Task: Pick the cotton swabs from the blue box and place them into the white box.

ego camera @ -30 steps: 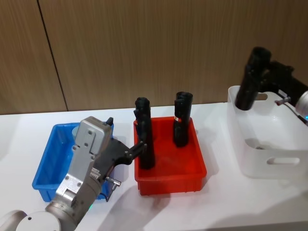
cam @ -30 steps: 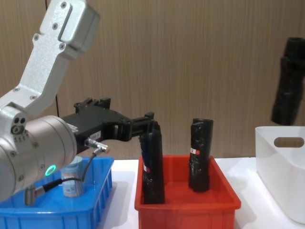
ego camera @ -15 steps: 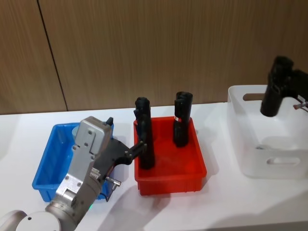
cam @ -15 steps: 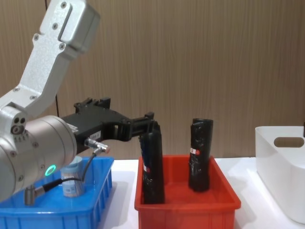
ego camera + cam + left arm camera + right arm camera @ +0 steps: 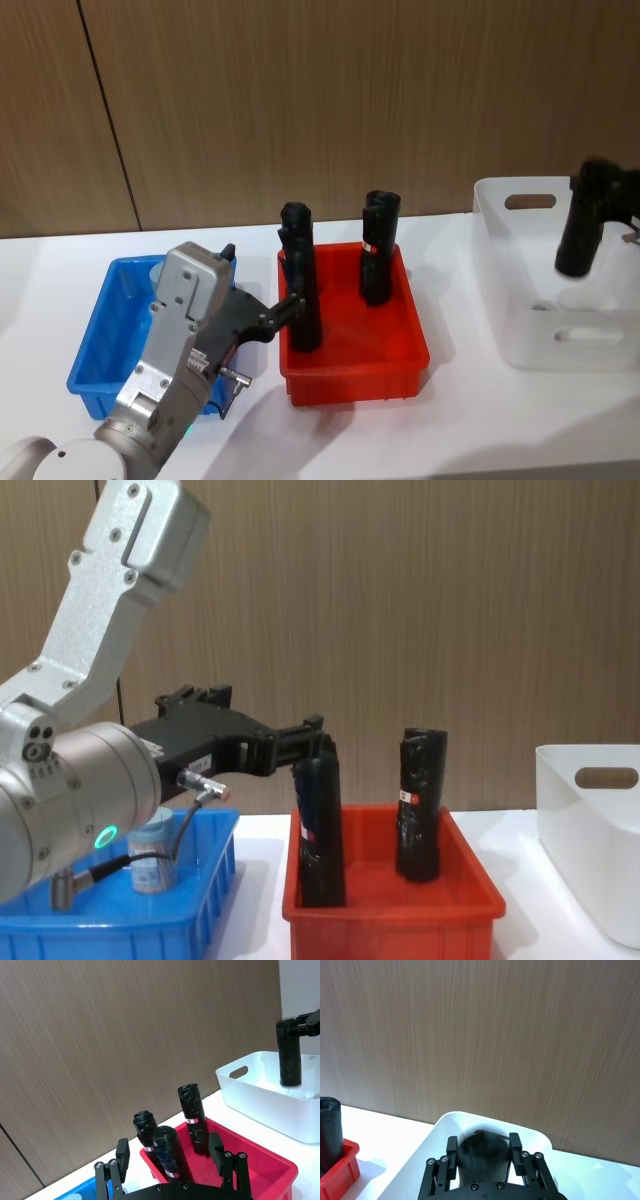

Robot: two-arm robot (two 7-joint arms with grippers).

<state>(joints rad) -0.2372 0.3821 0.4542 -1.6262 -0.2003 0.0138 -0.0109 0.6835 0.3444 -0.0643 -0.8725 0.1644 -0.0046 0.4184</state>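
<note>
On the table, left to right: blue box (image 5: 95,340), red bin (image 5: 350,378), white box (image 5: 520,215), all apart from one another.
Task's thing: one cotton swabs jar (image 5: 150,858) stands in the far part of the blue box, partly hidden by the left arm; I cannot tell whether more jars are in there.
Right gripper (image 5: 481,1154): opening, letting go of a black cylinder (image 5: 578,235), upright, low inside the rim of the white box. That is not a swab jar.
Left gripper (image 5: 283,308): over the gap between blue box and red bin, fingers apart, gripping nothing; one fingertip lies close against the near black cylinder (image 5: 303,300), contact not certain.
Progress: no swab jar can be made out in the white box; its floor is too unclear to read. The visible jar has yet to be picked, so I judge the swab transfer barely begun, if at all.
Left to do: reach the jar, lift it, carry it across to the white box.
Other things: far black cylinder (image 5: 377,250), upright in the red bin; wood-panelled wall (image 5: 300,100) behind.
In the way: the red bin and its tall cylinders sit between the two boxes; a carried jar would need to pass above them. The left arm itself crowds the blue box.
</note>
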